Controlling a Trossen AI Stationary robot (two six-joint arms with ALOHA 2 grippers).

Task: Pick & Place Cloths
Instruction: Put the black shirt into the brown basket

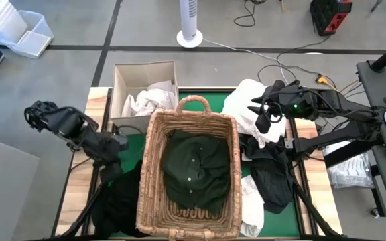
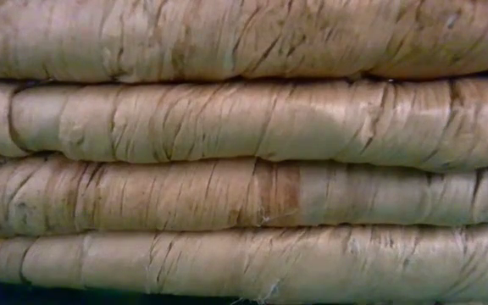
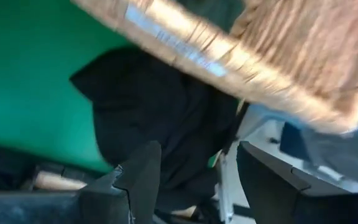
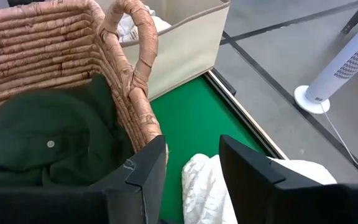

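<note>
A wicker basket (image 1: 154, 201) stands mid-table and holds a dark green cloth (image 1: 194, 167), which also shows in the right wrist view (image 4: 48, 149). My left gripper (image 3: 197, 168) is open, left of the basket, over a black cloth (image 3: 154, 106) lying on the green mat (image 1: 116, 201). My right gripper (image 4: 193, 155) is open, right of the basket's far handle (image 4: 135, 56), above a white cloth (image 4: 207, 186) heaped at the table's far right (image 1: 243, 104). More black cloth (image 1: 270, 171) and white cloth (image 1: 252, 204) lie right of the basket.
A cardboard box (image 1: 120, 87) with white cloths (image 1: 149, 97) inside stands at the far left corner. The green mat (image 4: 191, 118) covers the table. The basket wall (image 2: 244, 152) fills the low view. A clear bag (image 1: 350, 171) lies off the table's right edge. A fan (image 1: 189, 27) stands on the floor.
</note>
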